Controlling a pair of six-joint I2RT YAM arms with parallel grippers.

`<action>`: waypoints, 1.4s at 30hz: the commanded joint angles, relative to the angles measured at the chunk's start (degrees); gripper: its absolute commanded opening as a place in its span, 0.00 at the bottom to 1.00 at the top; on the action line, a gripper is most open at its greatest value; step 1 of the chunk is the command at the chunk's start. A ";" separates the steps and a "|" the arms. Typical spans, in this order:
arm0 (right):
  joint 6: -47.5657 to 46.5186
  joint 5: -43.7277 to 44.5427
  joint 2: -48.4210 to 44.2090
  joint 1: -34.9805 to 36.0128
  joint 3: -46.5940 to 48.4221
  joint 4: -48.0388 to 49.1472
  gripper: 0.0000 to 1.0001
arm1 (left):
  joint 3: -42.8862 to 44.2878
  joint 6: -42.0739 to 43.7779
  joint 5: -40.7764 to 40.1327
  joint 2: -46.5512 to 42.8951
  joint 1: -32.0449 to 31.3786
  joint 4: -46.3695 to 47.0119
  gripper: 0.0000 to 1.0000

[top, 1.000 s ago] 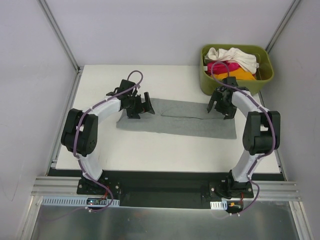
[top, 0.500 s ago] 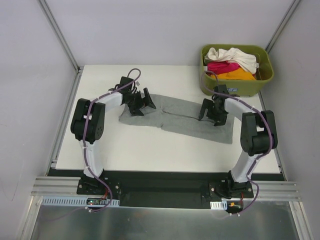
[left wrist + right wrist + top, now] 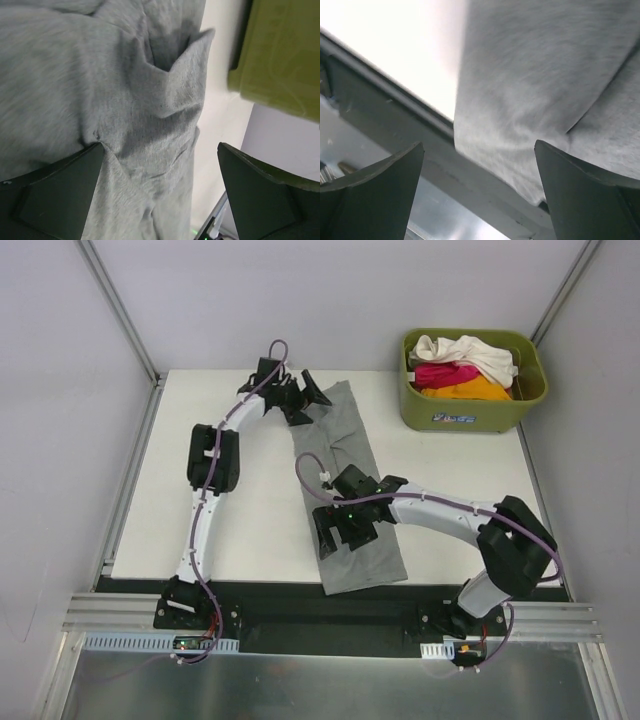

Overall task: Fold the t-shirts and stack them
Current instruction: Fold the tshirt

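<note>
The mid-grey t-shirt (image 3: 345, 455) lies as a long folded strip running from the far middle of the table to its near edge, where its end hangs over. My left gripper (image 3: 303, 400) is open at the shirt's far end, its jaws wide apart over wrinkled grey cloth (image 3: 100, 75) in the left wrist view (image 3: 160, 146). My right gripper (image 3: 343, 535) is open over the shirt's near part, jaws wide apart (image 3: 479, 145) above the cloth (image 3: 535, 75). The cream-white (image 3: 465, 352), magenta-pink (image 3: 440, 373) and orange (image 3: 472, 390) t-shirts lie bunched in the bin.
The olive-green plastic bin (image 3: 470, 418) stands at the table's far right corner; it also shows in the left wrist view (image 3: 280, 55). A black base plate and metal rail (image 3: 395, 100) run along the table's near edge. Grey walls close in both sides.
The grey shirt has swung from lying across the table to lying far-to-near. My left arm has stretched to the far edge; my right arm has swept left and near.
</note>
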 commanded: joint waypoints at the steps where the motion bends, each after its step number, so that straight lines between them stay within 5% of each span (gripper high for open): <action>1: -4.10 3.55 -3.65 0.81 6.33 -4.14 0.97 | 16.01 -5.56 -0.33 11.09 -3.68 -0.32 0.99; 13: -1.04 13.58 -20.00 -4.02 -1.75 -7.48 0.97 | 18.35 -12.52 -3.15 12.00 -3.42 13.92 0.99; 20: -2.00 12.01 -27.21 -5.87 -6.58 -8.53 0.97 | 12.56 -3.56 -2.27 -5.98 -3.07 9.27 0.99; 24: -2.36 11.56 -30.20 -5.79 -9.92 -13.18 0.97 | -6.80 1.81 -2.79 -21.64 -4.03 6.63 0.99; 28: 1.94 12.09 -33.19 -5.87 -13.61 -15.47 0.97 | -28.10 5.93 -12.34 -41.65 -7.54 3.56 0.99; 34: 8.36 12.09 -36.70 -5.96 -19.23 -16.44 0.97 | -59.57 3.15 -18.43 -62.32 -17.47 2.58 0.99; 42: 13.55 13.84 -40.31 -6.49 -23.46 -14.86 0.97 | -81.38 -4.24 -15.53 -72.64 -33.03 0.12 0.99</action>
